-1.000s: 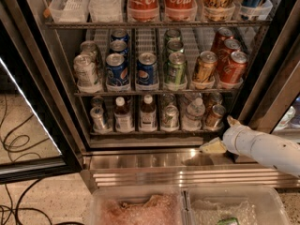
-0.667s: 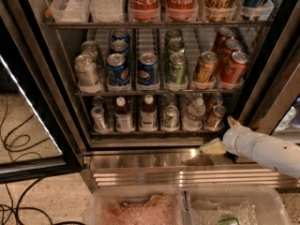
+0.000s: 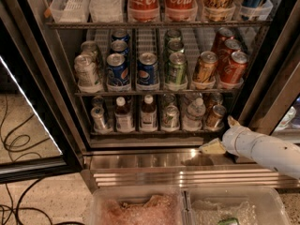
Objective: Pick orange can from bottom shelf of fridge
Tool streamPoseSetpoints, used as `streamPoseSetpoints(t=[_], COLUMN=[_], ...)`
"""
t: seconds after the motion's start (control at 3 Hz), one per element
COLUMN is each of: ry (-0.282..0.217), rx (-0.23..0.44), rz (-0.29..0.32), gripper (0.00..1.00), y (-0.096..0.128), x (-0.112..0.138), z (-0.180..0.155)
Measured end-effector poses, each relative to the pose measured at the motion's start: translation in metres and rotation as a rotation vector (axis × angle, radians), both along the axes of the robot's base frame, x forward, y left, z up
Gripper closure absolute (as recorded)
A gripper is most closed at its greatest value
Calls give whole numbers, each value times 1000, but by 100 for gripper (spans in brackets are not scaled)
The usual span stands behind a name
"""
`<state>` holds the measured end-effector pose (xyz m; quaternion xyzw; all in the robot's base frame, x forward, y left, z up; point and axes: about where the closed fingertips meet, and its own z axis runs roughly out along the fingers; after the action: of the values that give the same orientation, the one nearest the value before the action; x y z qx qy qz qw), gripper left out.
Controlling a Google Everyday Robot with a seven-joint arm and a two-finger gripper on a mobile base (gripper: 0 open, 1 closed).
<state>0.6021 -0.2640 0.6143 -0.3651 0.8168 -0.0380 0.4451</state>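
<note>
The fridge (image 3: 51,102) stands open with its wire racks full of drinks. The orange can (image 3: 215,116), dull copper with a silver lid, stands at the front right of the bottom shelf (image 3: 140,133), next to a clear water bottle (image 3: 193,114). My gripper (image 3: 220,135) is on a white arm coming in from the right. It is low, just below and to the right of the orange can, over the steel base. Its fingers are spread: one fingertip (image 3: 231,121) is near the can's base and the other (image 3: 211,148) is over the steel sill. It holds nothing.
The bottom shelf also holds two brown bottles (image 3: 148,112), a green can (image 3: 170,116) and a silver can (image 3: 99,118). The middle rack has a golden can (image 3: 205,67) and red-orange cans (image 3: 232,67). The black door frame (image 3: 267,93) is close on the right. Clear bins (image 3: 187,207) lie below.
</note>
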Motion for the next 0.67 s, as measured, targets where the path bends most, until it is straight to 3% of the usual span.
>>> streamPoseSetpoints(t=[0.67], ry=[2], rx=[-1], rz=[18], gripper=[0], y=[1], x=[-2], z=[-3])
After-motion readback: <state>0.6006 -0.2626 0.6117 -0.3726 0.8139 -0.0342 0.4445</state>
